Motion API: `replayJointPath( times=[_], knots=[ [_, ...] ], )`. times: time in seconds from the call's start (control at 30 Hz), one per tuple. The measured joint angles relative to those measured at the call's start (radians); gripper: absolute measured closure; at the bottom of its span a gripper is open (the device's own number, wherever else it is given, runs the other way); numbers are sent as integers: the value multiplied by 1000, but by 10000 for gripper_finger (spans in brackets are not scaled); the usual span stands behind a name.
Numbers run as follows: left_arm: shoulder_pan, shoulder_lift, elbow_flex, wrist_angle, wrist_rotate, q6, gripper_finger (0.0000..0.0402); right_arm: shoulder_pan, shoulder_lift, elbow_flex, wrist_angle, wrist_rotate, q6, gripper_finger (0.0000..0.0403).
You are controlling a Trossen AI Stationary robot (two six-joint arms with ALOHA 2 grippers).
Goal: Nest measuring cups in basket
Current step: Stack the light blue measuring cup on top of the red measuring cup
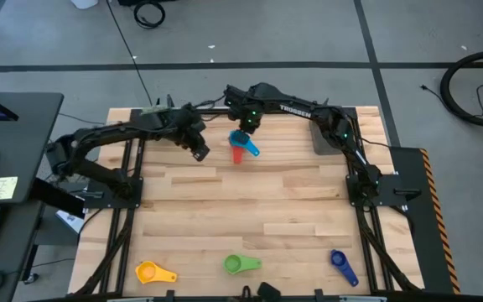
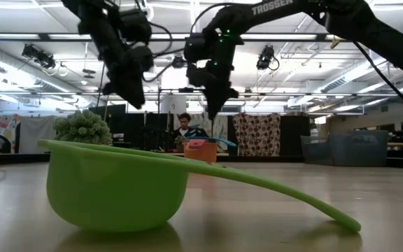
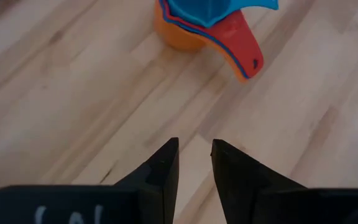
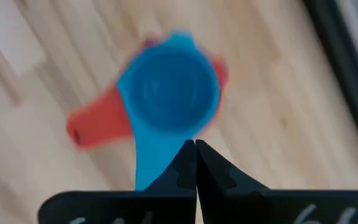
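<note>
While the right gripper (image 1: 243, 126) hangs with fingers pressed together above the nested stack of cups (image 1: 240, 148), light blue cup (image 4: 169, 87) on top, the left gripper (image 1: 199, 151) waits beside, narrowly open, holding nothing.

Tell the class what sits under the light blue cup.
Light blue cup tops a nested stack: a red cup and an orange cup show beneath it. Their insides are covered.
</note>
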Motion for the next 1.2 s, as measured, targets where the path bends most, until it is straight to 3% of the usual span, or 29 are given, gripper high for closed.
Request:
replayJointPath(
  times=[0.43, 0.77, 1.2],
  knots=[
    [-9, 292, -1, 250, 139, -28, 301, -39, 0, -151, -37, -36, -27, 402],
    [-12, 381, -1, 395, 148, -14, 301, -49, -1, -288, 59, -121, -58, 402],
    [-12, 461, -1, 475, 195, 87, 301, -42, 0, -308, 91, -210, -82, 402]
  ],
)
